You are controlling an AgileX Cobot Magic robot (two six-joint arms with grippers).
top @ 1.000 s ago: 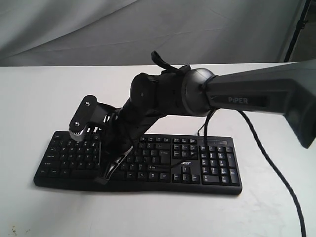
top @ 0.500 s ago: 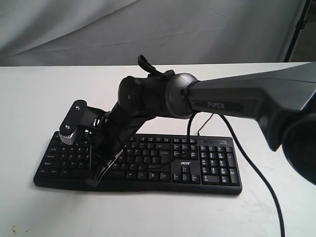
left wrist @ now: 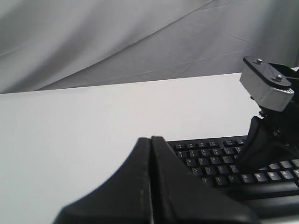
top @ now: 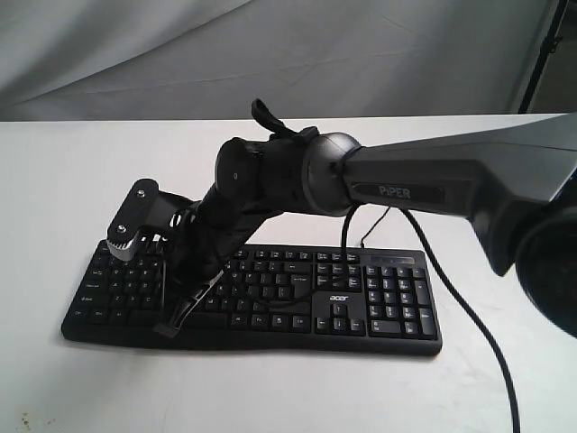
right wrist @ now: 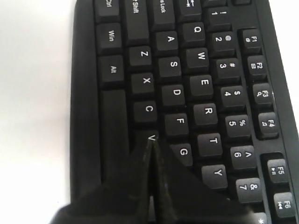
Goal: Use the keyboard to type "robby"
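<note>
The black keyboard [top: 361, 302] lies along the front of the white table, its "acer" logo [top: 338, 297] near the arrow keys. My right gripper [top: 166, 329] reaches across to the keyboard's left half, shut, fingers slanting down to the front rows. In the right wrist view the shut right gripper [right wrist: 150, 141] has its tips at the V key [right wrist: 151, 137], with C, F and G beside it; whether they touch it cannot be told. My left gripper [left wrist: 150, 138] is shut and empty, off the keyboard's [left wrist: 210, 158] left end.
The right arm's wrist [left wrist: 266, 86] looms over the keys. A black cable [top: 469, 311] trails from the right arm across the table's right side. A grey cloth [top: 180, 54] hangs behind the white table [top: 72, 171].
The right arm has shifted slightly leftward over the keyboard, its shut fingertips still over the left keys. Little changed in the last half second.
</note>
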